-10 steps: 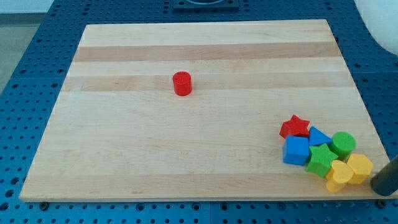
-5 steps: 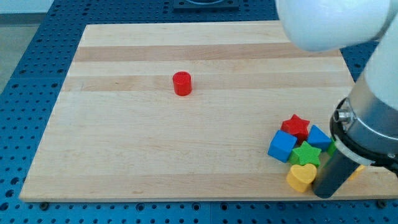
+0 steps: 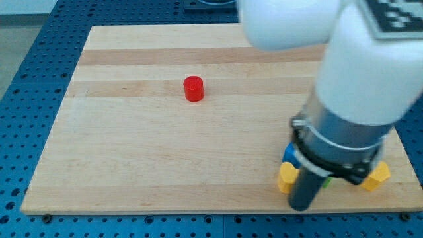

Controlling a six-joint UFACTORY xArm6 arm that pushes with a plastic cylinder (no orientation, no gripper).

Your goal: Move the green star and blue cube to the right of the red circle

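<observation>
The red circle (image 3: 193, 88) stands on the wooden board (image 3: 165, 152) at the upper middle. My rod comes down at the view's lower right, and my tip (image 3: 301, 206) sits near the board's bottom edge, just right of a yellow block (image 3: 287, 177). Only a sliver of the blue cube (image 3: 289, 154) shows at the arm's left edge, above that yellow block. A speck of green (image 3: 326, 182) beside the rod may be the green star; the rest is hidden behind the arm.
Another yellow block (image 3: 376, 176) lies at the arm's right near the board's bottom right corner. The large white and grey arm body (image 3: 350, 86) covers the rest of the block cluster. Blue perforated table surrounds the board.
The arm has swung leftward across the lower right, and my tip moved left along the bottom edge. The cluster shifted left; the red star and green blocks are now hidden behind the arm.
</observation>
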